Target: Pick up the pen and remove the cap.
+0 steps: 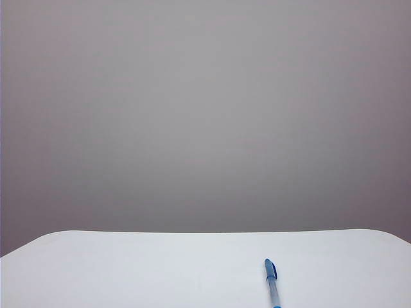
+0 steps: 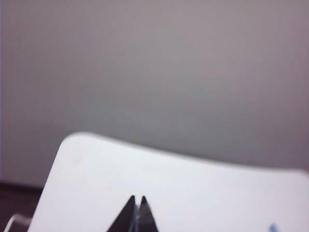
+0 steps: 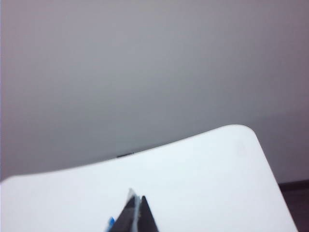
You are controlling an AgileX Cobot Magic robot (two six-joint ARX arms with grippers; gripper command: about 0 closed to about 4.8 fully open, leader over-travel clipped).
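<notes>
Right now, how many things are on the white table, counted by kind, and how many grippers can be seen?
Pen, cap still on it: 1
Table: 1
Grippers, both shut and holding nothing: 2, the left gripper and the right gripper
Total: 4

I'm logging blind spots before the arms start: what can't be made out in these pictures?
- Pen: exterior view's bottom edge cuts its lower end off.
- Cap: its seam with the pen is too small to see.
- Left hand, right hand: only shut tips show, blurred; neither appears in the exterior view.
</notes>
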